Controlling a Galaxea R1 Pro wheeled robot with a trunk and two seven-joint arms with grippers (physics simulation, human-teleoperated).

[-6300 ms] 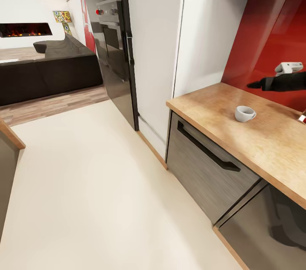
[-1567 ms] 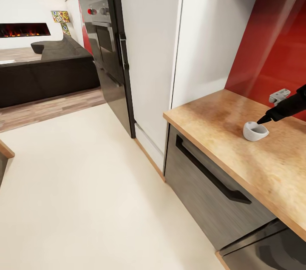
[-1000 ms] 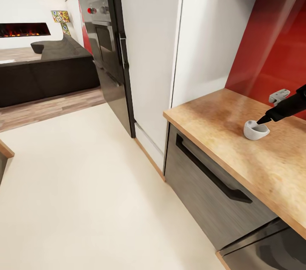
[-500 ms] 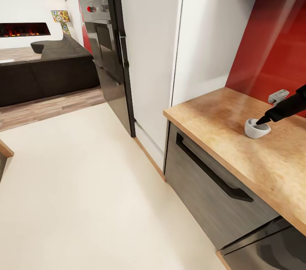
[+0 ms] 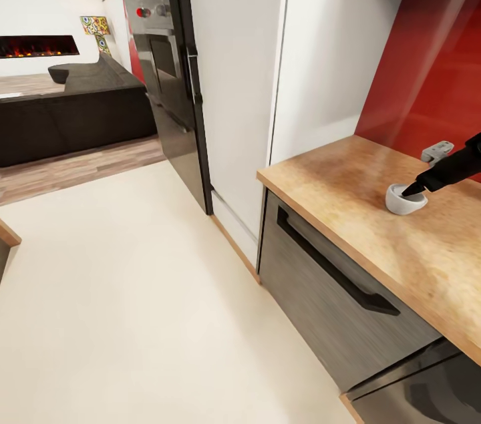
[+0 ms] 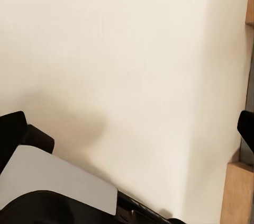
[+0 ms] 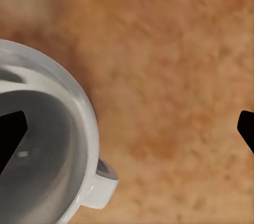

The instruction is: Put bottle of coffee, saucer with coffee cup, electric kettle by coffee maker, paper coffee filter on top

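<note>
On kitchen countertop [image 5: 347,190], coffee cup [image 5: 405,199], red backsplash [image 5: 434,77], cream floor [image 5: 133,290]

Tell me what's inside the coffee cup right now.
One black fingertip of the right gripper reaches inside the coffee cup; the other is outside. The visible interior looks empty; the part under the fingertip is hidden. It stands on the kitchen countertop.

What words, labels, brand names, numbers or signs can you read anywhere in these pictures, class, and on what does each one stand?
None can be read.
The coffee cup and the kitchen countertop are plain, with no print.
The oven has red and grey knobs, but any markings are too small to read.
The colourful wall picture shows patterns, not legible letters.
</note>
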